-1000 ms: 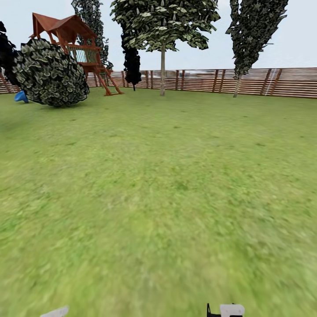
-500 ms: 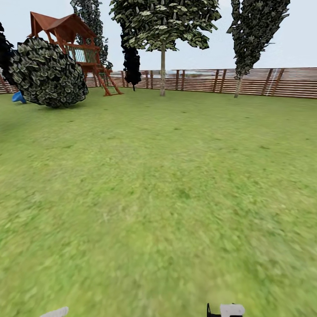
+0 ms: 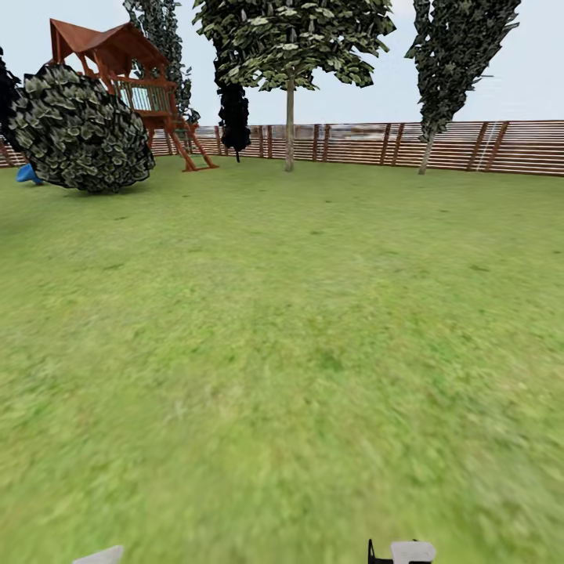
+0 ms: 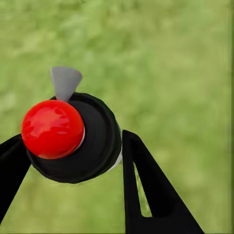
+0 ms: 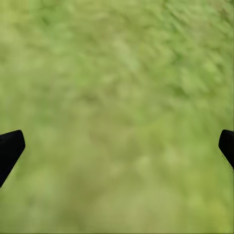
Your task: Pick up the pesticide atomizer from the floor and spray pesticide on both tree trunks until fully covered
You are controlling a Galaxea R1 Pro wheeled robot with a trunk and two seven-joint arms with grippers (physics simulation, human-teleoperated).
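Now, pesticide atomizer (image 4: 73, 139): black bottle with a round red top and a grey nozzle, seen from above in the left wrist view, lifted clear of the grass.
Left gripper (image 4: 73, 161): clenched on the bottle, one black finger on each side of its body; in the head view a pale part of this arm shows at the near left edge.
Right gripper (image 5: 117, 146): released, with its two black fingertips (image 5: 9, 148) spread wide apart over bare grass and nothing between them; a white and black part of this arm sits at the near edge of the head view.
Floor (image 3: 298, 352): blurry green lawn stretching from the robot to the far fence.
Tree (image 3: 290, 125): pale straight trunk under a dark green crown, far ahead, just in front of the fence.
Second tree (image 3: 454, 63): far right, thin trunk, by the fence.
Fence (image 3: 470, 146): brown horizontal slats along the far side.
Bush (image 3: 82, 129): large, rounded, far left.
Play tower (image 3: 133, 78): reddish wood with a roof, behind the bush.
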